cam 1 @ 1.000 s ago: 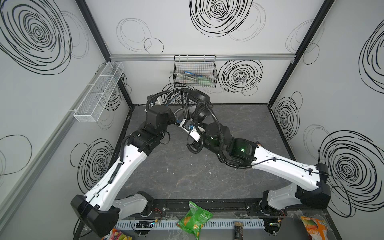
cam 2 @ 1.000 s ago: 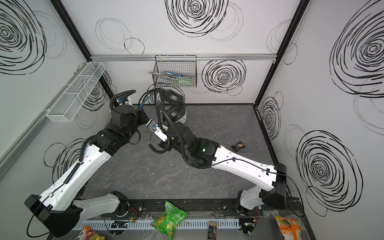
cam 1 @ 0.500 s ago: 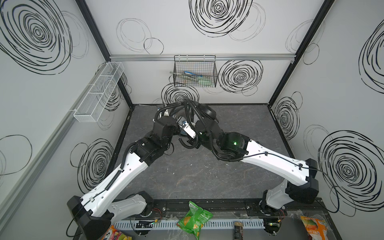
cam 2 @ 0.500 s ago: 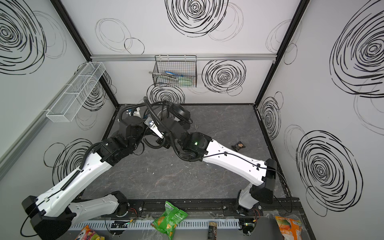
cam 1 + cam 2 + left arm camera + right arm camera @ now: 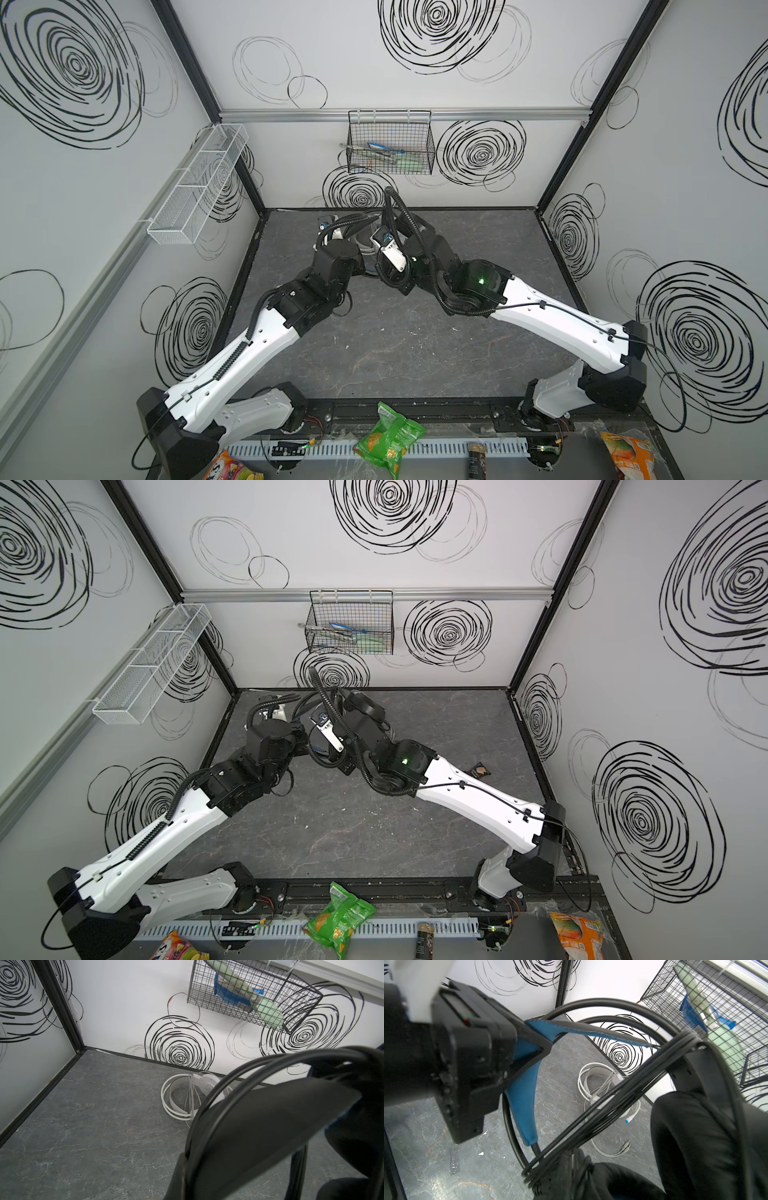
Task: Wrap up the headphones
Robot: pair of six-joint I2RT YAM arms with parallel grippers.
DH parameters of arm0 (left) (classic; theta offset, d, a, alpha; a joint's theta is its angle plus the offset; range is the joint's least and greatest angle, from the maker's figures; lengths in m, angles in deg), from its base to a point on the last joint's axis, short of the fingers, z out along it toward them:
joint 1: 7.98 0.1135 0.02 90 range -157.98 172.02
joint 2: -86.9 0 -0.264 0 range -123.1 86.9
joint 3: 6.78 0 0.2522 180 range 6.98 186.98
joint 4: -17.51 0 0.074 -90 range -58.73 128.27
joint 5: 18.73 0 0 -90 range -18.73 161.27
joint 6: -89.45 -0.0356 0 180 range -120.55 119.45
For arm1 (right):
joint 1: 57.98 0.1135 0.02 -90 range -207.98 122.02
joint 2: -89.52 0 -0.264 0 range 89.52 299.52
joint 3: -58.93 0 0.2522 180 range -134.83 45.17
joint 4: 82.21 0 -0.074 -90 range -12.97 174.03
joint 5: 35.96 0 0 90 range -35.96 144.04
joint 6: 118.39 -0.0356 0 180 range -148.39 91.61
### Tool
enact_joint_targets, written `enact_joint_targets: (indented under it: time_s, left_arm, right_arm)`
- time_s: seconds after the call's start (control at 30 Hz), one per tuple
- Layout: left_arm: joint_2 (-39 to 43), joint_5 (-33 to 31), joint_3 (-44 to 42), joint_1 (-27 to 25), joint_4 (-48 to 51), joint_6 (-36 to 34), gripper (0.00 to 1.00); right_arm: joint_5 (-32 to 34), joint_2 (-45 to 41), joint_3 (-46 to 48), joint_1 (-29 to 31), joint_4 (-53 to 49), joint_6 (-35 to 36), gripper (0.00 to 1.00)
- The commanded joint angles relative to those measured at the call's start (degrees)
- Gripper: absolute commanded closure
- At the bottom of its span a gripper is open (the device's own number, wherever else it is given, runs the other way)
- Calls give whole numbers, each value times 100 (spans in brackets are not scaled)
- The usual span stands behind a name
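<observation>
1. Your worktop [image 5: 395,353] is dark grey and walled on three sides.
2. A wire basket [image 5: 354,141] hangs on the back wall.
3. The black headphones [image 5: 270,1126], blue inside the headband, are held off the worktop between your two arms.
4. The white headphones [image 5: 172,1095] lie on the worktop by the back wall, with white cable looped round them.
5. Your left tool [image 5: 542,1047] is pinching the black headband.
6. Your right tool [image 5: 574,1157] is pressed together on the black cable [image 5: 612,1103], which crosses the band in several turns.
</observation>
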Motion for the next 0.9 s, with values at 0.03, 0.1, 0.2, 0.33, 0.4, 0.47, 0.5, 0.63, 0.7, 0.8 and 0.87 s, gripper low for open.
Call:
enact_joint_targets:
  time_s: [0.03,0.1,0.2,0.33,0.4,0.47,0.5,0.63,0.7,0.8,0.87]
  left_arm:
    - [267,344,-83,-72,134,-145,100]
    - [238,499,-77,-104,100,-153,100]
    - [220,789,-103,-213,0,-144,100]
    - [180,1044,-136,-425,-44,2,100]
    - [186,1177,-203,-476,-93,102,100]
    - [183,1316,-234,-525,-151,143,100]
    - [179,1365,-228,-553,-156,157,100]
    - [166,1610,-234,-577,-226,180,100]
    - [170,1709,-233,-585,-246,195,100]
    - [179,1845,-260,-584,-279,184,100]
    - [145,2005,-252,-581,-277,158,100]
  right_arm:
    - [725,-324,26,-580,383,89,100]
    - [570,-314,93,-730,452,32,99]
    - [411,-218,153,-850,551,30,99]
    - [260,-8,83,-986,600,43,96]
    - [151,46,57,-1052,657,37,93]
    - [62,105,22,-1108,706,43,87]
    - [43,117,0,-1120,711,48,85]
    - [-65,162,-40,-1185,750,120,73]
    - [-109,159,-36,-1199,762,165,70]
    - [-130,158,3,-1221,795,224,64]
    - [-126,159,29,-1227,833,262,57]
